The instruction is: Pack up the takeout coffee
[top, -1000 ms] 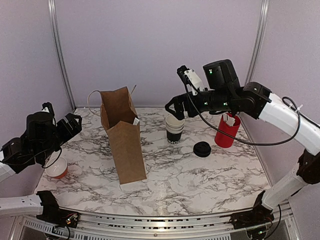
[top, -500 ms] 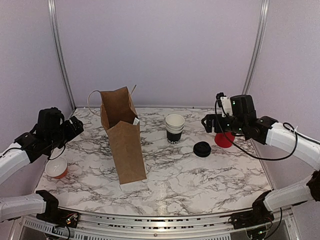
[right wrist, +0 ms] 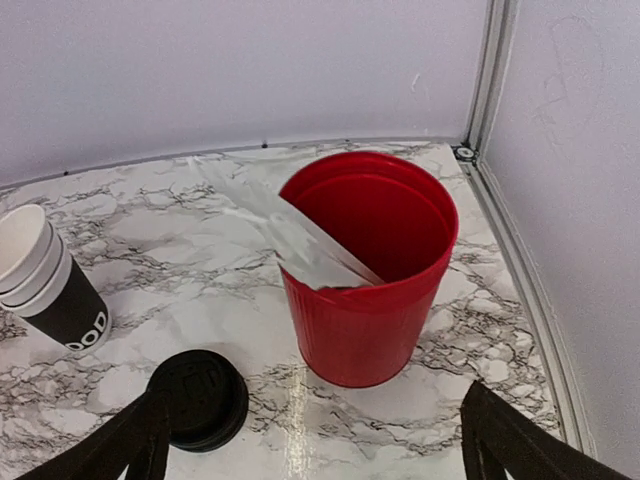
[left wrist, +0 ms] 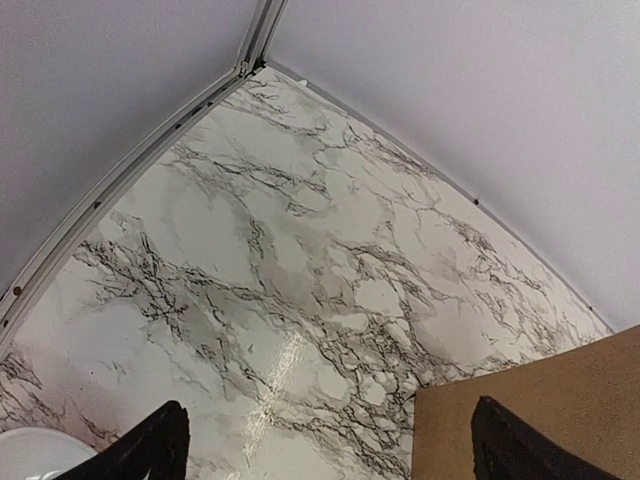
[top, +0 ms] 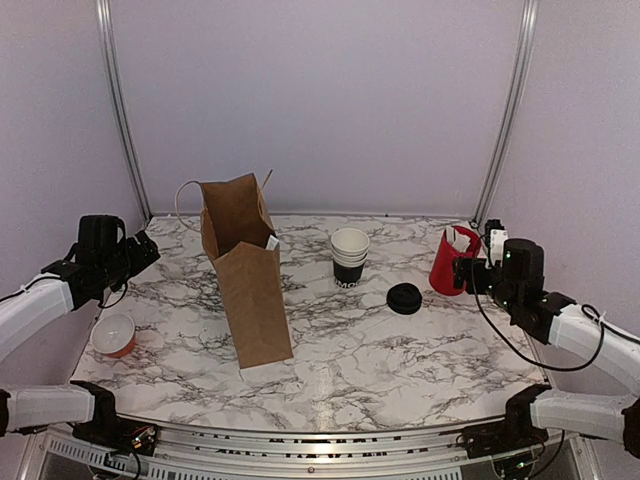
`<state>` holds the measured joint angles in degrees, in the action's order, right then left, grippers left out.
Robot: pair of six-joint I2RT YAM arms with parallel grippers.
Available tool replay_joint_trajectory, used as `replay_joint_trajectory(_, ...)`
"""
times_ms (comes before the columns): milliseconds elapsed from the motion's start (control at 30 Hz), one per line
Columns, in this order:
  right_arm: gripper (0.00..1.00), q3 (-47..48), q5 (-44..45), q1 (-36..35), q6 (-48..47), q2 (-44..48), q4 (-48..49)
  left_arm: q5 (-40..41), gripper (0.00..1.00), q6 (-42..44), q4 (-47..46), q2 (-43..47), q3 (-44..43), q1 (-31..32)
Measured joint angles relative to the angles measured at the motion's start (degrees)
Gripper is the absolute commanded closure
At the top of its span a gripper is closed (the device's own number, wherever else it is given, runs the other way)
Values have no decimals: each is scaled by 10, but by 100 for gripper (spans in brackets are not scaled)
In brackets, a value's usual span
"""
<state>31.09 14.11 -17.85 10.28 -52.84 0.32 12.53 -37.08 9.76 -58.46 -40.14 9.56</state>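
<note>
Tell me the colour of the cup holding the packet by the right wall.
Red, inside and out. The cup shows best in the right wrist view.

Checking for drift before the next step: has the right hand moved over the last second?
Yes. The right hand went from above the stack of cups rightward and lower, now just right of the red cup.

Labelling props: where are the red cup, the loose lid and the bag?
red cup (right wrist: 366, 330), right wrist view, front wall.
loose lid (right wrist: 198, 398), right wrist view, top centre.
bag (top: 258, 305), top view, front panel.

"OOD" on black cup stack (right wrist: 70, 305)
</note>
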Motion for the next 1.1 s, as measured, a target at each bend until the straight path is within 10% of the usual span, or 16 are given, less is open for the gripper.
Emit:
replay_joint_trajectory(333,5,-202,33,136,-34,-44,260,0,1,96,-192,-16,121,-32)
replay_joint_trajectory(1100,0,-214,-40,181,-108,-384,783,151,1,256,-475,-101,251,-66)
